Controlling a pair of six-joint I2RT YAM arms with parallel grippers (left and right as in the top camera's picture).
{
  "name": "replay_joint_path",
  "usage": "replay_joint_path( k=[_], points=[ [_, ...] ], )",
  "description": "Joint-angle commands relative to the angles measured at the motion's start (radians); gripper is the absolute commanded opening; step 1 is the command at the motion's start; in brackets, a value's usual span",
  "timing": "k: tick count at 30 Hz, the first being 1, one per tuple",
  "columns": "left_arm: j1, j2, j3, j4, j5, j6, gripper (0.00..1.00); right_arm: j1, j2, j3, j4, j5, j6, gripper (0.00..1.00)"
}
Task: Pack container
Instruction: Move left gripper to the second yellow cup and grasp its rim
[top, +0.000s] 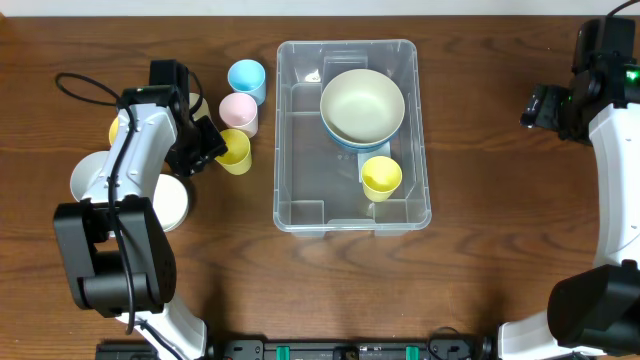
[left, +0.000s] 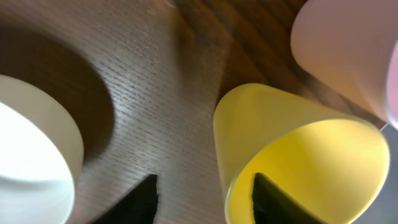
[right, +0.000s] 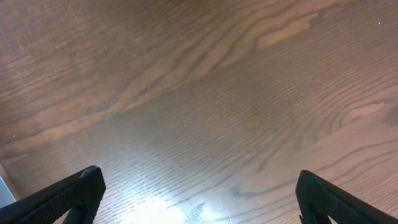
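The container (top: 300, 205), a clear plastic bin, stands mid-table. In it are a cream bowl (top: 362, 104) nested on a blue one and a yellow cup (top: 381, 177). Left of it stand a blue cup (top: 246, 79), a pink cup (top: 239, 113) and another yellow cup (top: 237, 153) (left: 298, 149). My left gripper (top: 213, 148) (left: 205, 186) straddles this yellow cup's rim. One finger (left: 273, 199) is inside the cup, and the other (left: 140, 199) is outside, still apart from the wall. My right gripper (top: 545, 105) (right: 199, 186) hangs open over bare wood at the far right.
White bowls (top: 90, 175) (top: 172, 200) sit under and beside my left arm; one (left: 31, 162) is close to the left fingers. A yellow item (top: 113, 128) peeks out behind that arm. The pink cup (left: 348, 56) stands right behind the yellow cup.
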Motion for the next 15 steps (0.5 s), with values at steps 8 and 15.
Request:
replay_joint_path(
  k=[8, 15],
  points=[
    [-0.028, 0.015, -0.004, 0.011, 0.003, -0.003, 0.4, -0.005, -0.016, 0.013, 0.0, 0.0, 0.016, 0.99],
    [-0.079, 0.015, -0.005, 0.04, -0.009, -0.004, 0.41, -0.005, -0.016, 0.013, 0.0, 0.0, 0.016, 0.99]
  ],
)
